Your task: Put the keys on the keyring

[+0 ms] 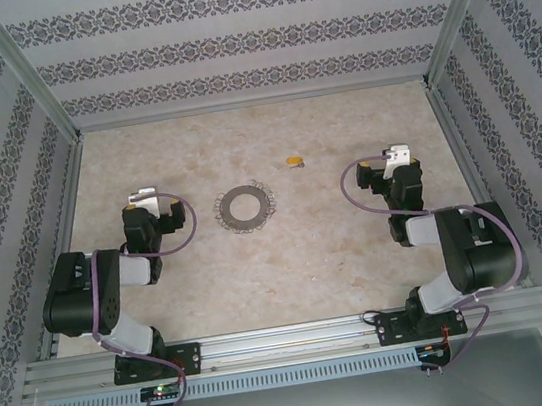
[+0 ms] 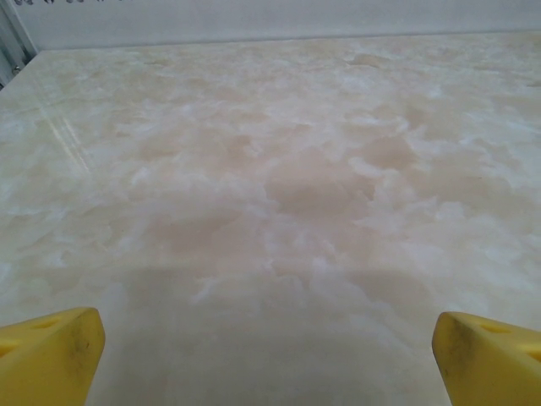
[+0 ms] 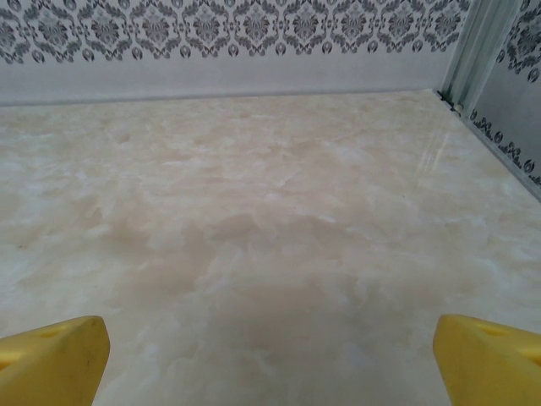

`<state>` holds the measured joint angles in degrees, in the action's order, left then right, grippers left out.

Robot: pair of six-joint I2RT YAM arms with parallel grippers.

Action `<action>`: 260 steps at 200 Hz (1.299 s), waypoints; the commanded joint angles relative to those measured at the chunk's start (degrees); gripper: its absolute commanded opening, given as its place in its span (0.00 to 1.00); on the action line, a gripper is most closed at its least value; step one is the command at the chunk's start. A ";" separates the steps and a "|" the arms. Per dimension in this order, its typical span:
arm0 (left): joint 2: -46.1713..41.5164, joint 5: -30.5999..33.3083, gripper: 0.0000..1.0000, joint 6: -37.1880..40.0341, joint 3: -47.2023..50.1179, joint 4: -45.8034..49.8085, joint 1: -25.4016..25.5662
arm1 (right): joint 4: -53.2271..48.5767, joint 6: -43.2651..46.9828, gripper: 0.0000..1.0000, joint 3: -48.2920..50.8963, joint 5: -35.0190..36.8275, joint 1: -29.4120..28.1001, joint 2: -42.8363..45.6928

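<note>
Plainly nothing is done yet: left and right jaws both stand open and empty, the key (image 1: 294,161) lying loose between them, apart from the keyring (image 1: 226,210) nearer the left jaws.

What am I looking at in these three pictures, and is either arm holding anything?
Two robot arms are bolted to the near edge of a marbled table. One picture looks down from above; the other two come from wrist cameras, their yellow fingertips at the bottom corners. On the table lie a grey keyring and, beyond it to the right, a tiny yellow key. The left gripper and right gripper are both open, holding nothing.
</note>
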<state>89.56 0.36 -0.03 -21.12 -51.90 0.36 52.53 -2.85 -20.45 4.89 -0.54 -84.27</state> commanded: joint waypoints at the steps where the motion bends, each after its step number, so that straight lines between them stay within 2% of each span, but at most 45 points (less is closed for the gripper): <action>1: -4.77 -1.71 1.00 0.02 -2.54 6.19 -0.54 | -2.00 0.67 0.98 0.41 0.58 -1.03 6.29; 27: -9.16 -2.94 1.00 -0.50 -3.61 13.00 -0.54 | -8.45 4.02 0.98 -0.09 3.22 -4.82 13.19; 53: -12.31 -3.18 1.00 -1.13 -4.77 17.83 -0.32 | -16.46 3.90 0.98 -3.31 2.20 -7.57 18.27; 86: -16.27 -2.68 1.00 -5.43 -7.85 25.04 0.57 | -25.18 -0.94 0.98 -6.81 2.81 -12.32 21.91; 103: -18.71 -5.13 1.00 -7.98 -11.88 32.86 2.76 | -32.47 -3.60 0.98 -9.96 3.70 -15.38 22.54; 122: -21.20 -9.56 1.00 -10.86 -15.14 39.01 7.55 | -40.58 -6.66 0.98 -13.79 4.01 -18.43 22.41; 141: -22.70 -14.45 1.00 -15.38 -18.12 43.82 11.79 | -49.37 -7.52 0.98 -18.87 3.34 -21.89 20.00; 161: -23.28 -17.24 1.00 -18.59 -21.92 52.08 15.08 | -53.27 -8.99 0.98 -21.65 2.45 -26.09 17.11; 196: -25.03 -21.39 1.00 -22.33 -23.03 61.61 15.28 | -55.74 -11.14 0.98 -25.02 -1.90 -31.38 10.45; 247: -28.93 -17.55 1.00 -24.44 -17.26 62.90 15.23 | -58.16 -10.90 0.97 -33.03 -3.91 -37.13 -1.28; 260: -29.71 -16.49 0.97 -25.13 -16.46 61.78 15.23 | -58.48 -10.70 0.96 -35.16 -4.52 -38.05 -4.35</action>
<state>61.89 -17.87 -22.35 -38.94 8.40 15.40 -4.51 -12.97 -51.09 2.24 -36.93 -84.82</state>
